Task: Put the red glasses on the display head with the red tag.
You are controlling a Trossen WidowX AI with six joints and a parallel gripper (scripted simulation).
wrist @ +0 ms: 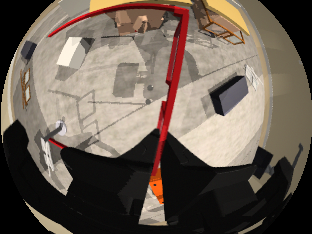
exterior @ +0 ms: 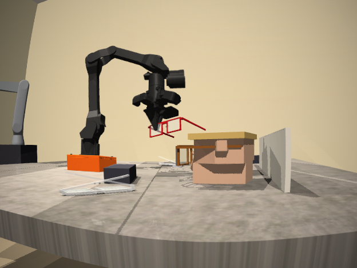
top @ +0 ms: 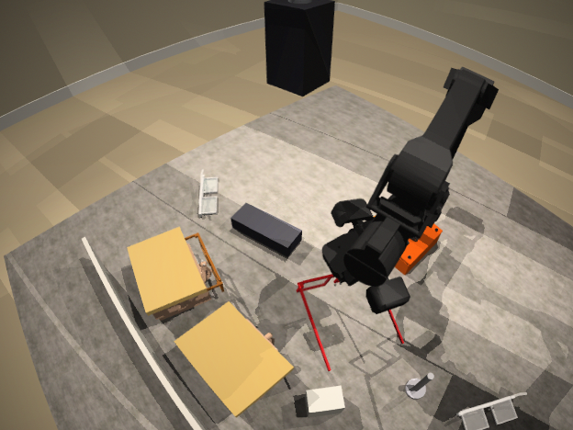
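Note:
My gripper (exterior: pixel 155 128) (wrist: pixel 159 133) is shut on the front frame of the red glasses (top: pixel 314 326) (exterior: pixel 181 124) (wrist: pixel 173 90). They hang in the air. In the exterior view the front slants, with the lens end farther from the fingers higher. In the top view both temples point toward the picture's bottom. A yellow-topped head without visible glasses (top: pixel 233 358) (wrist: pixel 127 21) stands lower left of them. The other yellow-topped head (top: pixel 166 268) (exterior: pixel 222 177) wears orange-brown glasses. In the exterior view it hides the bare head. No red tag shows in these views.
A dark block (top: pixel 265 229) (exterior: pixel 119 174) (wrist: pixel 231 95) lies near the heads. A white block (top: pixel 329 399) (wrist: pixel 72 52) stands near the bare head. A pale upright panel (exterior: pixel 287 161) stands behind both. White glasses (top: pixel 200 198) and a small post (top: pixel 421 383) are also there.

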